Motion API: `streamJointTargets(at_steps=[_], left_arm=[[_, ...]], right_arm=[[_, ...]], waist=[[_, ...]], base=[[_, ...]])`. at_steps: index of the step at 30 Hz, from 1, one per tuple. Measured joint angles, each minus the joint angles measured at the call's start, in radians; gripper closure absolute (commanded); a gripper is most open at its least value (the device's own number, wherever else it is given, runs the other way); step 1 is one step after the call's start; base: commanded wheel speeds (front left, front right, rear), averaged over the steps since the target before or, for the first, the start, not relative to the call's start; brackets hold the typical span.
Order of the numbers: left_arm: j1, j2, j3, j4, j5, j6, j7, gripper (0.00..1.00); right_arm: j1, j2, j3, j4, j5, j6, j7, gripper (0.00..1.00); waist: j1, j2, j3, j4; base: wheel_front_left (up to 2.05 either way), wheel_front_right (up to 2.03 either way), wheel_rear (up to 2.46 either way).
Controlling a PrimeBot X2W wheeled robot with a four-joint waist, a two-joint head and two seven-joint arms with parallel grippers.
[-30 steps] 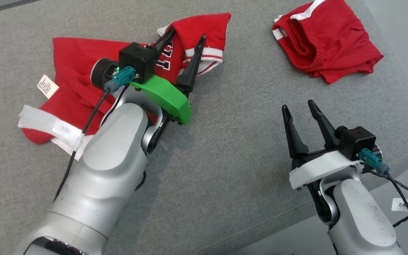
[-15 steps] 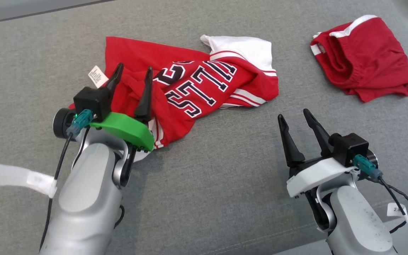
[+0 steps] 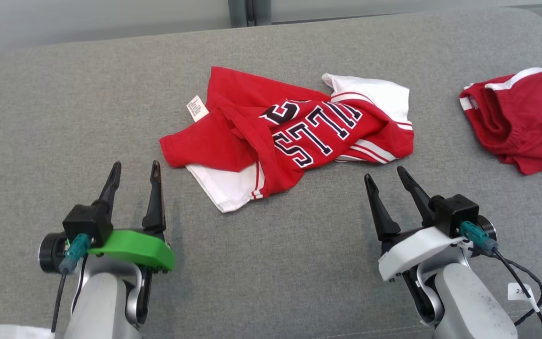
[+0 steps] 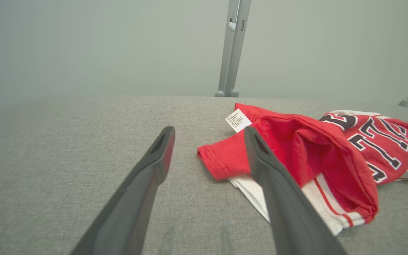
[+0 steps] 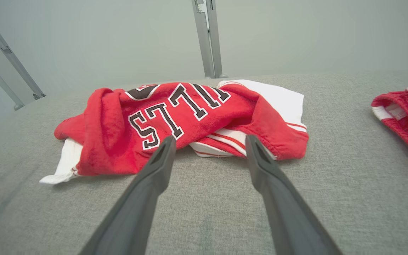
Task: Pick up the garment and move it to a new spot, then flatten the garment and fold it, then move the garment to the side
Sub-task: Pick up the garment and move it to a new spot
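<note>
Grey cushion (image 3: 64, 117), pale wall (image 4: 83, 42) behind, crumpled red shirt (image 3: 290, 136) on it. Other red garment (image 3: 525, 122) is cut off at the edge. Left gripper (image 3: 136, 164) and right gripper (image 3: 385, 173) both spread, empty.

Left pincer (image 3: 136, 165) released the jersey (image 3: 299, 136) and withdrew

**Student:** What sits at the lower left of the head view?

**Tutor:** The left gripper (image 3: 136, 165). Its two dark fingers point up the frame with the jaws parted. It is carried on a green mount (image 3: 134, 249) above the pale left forearm (image 3: 101, 306).

**Student:** And at the lower right?

**Tutor:** The right gripper (image 3: 385, 173). Its fingers lean slightly leftward, the jaws also parted. It sits on a white mount (image 3: 410, 252) above the right forearm (image 3: 468, 306).

**Student:** What do the wrist views add?

**Tutor:** Each shows its own finger pair rising from the bottom edge, with the tips held well apart.
</note>
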Motion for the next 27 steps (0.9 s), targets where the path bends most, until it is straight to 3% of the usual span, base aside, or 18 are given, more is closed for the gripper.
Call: streamJointTargets(at_steps=[15, 27], left_arm=[[0.252, -0.002, 0.076, -0.068, 0.021, 0.009, 0.000, 0.00], [0.295, -0.003, 0.067, -0.059, 0.017, 0.014, 0.000, 0.00]], right_arm=[[0.064, 0.000, 0.002, 0.017, 0.001, 0.000, 0.000, 0.00], [0.107, 0.000, -0.013, 0.012, -0.001, 0.000, 0.000, 0.00]], waist=[[0.0000, 0.0000, -0.116, 0.044], [0.0000, 0.0000, -0.169, 0.031]], base=[[0.00, 0.00, 0.00], [0.00, 0.00, 0.00]])
